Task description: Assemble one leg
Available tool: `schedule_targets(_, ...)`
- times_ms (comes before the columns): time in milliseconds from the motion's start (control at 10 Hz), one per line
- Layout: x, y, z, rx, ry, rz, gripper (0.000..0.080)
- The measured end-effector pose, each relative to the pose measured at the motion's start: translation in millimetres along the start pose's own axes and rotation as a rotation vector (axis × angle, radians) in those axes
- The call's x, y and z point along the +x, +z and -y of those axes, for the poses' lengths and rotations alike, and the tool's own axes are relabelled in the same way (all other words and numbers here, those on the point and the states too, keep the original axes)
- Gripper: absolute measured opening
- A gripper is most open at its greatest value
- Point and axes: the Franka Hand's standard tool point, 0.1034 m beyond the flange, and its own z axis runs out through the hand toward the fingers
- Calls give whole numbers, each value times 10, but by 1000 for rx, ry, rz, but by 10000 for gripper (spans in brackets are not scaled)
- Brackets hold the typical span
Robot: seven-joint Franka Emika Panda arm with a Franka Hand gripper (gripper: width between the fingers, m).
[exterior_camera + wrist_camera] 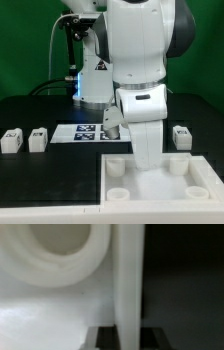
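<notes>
**A:** Where is the gripper (148,157) working at this moment?

**B:** It is reaching straight down onto the far side of the white panel (190,182). In the wrist view the panel's pale edge (128,280) is running between two dark shapes, which I am taking for the fingertips. They are pinching that edge, not only standing either side of it.

**A:** And the leg?

**B:** Nothing leg-like is sitting in the tool. The nearest leg (181,135) is resting on the black table (40,180), well apart from the gripper, toward the exterior view's right. A second leg (38,138) and a third leg (12,140) are lying farther from it on the other side, beyond the marker board (85,131).

**A:** What is worrying you from here?

**B:** Slipping, mostly. The panel is looking like smooth, hard, slightly glossy plastic, and its edge is offering only a narrow strip to hold. If the grip is shallow, I judge the panel could pivot or slide out when the arm is moving it. A swinging panel could also knock the nearest leg over.

**A:** Anything about shapes?

**B:** A round socket (58,246) is lying just beside the gripper. It is an upright cylindrical cup with a plain rim. The legs are small, blocky and probably light, each carrying a square tag.
</notes>
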Motion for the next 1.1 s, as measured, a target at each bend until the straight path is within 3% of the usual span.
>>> schedule_targets(100, 9, -2, 0, 27, -6, 9, 70)
schedule_targets(200, 3, 4, 9, 29, -5, 9, 143)
schedule_targets(300, -2, 8, 10, 30, -4, 9, 143)
schedule_targets(400, -4, 9, 10, 30, -3, 9, 324)
schedule_targets(500, -4, 2, 4, 28, -3, 9, 324)
schedule_targets(600, -5, -5, -5, 25, -3, 8, 508)
schedule_targets(700, -5, -8, -9, 24, -3, 8, 606)
schedule_targets(1100, -6, -11, -14, 23, -2, 8, 648)
